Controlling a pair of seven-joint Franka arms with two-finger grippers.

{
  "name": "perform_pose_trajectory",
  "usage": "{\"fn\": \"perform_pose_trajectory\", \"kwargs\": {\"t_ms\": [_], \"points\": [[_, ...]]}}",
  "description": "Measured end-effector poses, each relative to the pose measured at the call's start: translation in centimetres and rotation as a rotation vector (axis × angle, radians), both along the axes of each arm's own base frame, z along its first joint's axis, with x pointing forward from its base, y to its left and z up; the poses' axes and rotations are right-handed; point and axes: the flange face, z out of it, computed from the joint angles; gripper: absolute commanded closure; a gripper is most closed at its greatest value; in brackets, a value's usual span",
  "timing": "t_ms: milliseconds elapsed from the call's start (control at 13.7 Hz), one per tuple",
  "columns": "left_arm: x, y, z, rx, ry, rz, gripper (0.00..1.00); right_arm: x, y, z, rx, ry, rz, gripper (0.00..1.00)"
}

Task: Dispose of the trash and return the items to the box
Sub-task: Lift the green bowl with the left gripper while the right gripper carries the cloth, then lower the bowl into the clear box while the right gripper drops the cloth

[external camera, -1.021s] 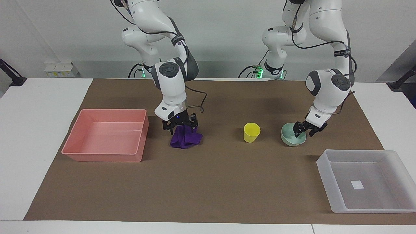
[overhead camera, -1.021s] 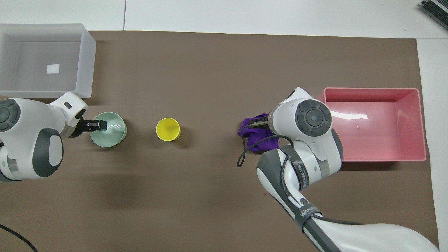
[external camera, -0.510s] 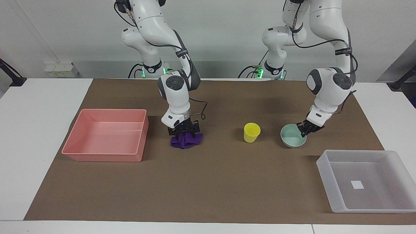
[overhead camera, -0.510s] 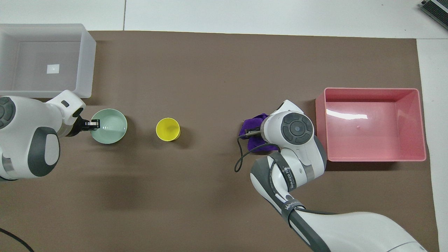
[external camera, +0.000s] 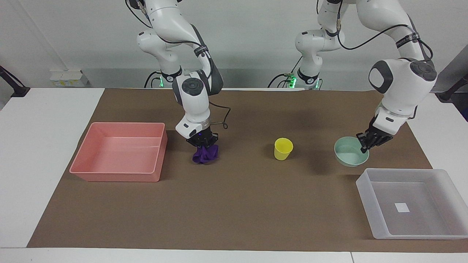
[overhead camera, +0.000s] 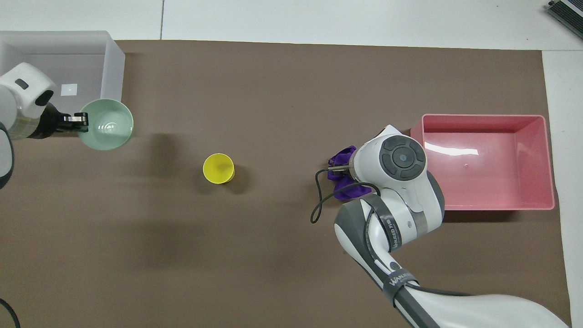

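A: Which step is shown?

B: Two pickups at once. The purple cloth [external camera: 205,153] is pinched by the right gripper [external camera: 202,143] and hangs bunched beside the pink tray [external camera: 113,175]. The mint-green bowl [external camera: 351,156] is clamped at its rim by the left gripper [external camera: 366,143] and held well above the mat, near the frosted box [external camera: 367,190].

A: And the yellow cup [external camera: 283,148]?

B: It is left upright on the mat, well apart from the box — apparently to be collected later. Next, each load would be carried over its tray wall, then released.
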Motion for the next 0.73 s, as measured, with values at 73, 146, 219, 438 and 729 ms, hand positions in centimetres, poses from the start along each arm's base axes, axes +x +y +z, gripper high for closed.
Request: {"fn": "perform_pose_trajectory", "kwargs": {"t_ms": [73, 146, 219, 438, 729], "points": [[1.0, 1.3, 0.5, 0.001, -0.018, 0.017, 1.00, 0.1, -0.2, 2.4, 0.008, -0.014, -0.018, 1.00], [1.9, 2.5, 1.0, 0.002, -0.036, 0.030, 1.00, 0.3, -0.7, 5.0, 0.011, -0.024, -0.032, 1.00], [3.0, 3.6, 1.4, 0.003, -0.052, 0.043, 1.00, 0.6, -2.1, 7.7, 0.006, -0.035, -0.049, 1.00], [6.4, 6.4, 1.8, 0.003, -0.094, 0.077, 1.00, 1.6, -10.6, 13.7, -0.043, -0.078, -0.066, 1.00], [11.1, 8.1, 0.4, -0.002, -0.109, 0.087, 1.00, 2.4, -23.5, 12.9, -0.087, -0.048, -0.022, 1.00]]}}
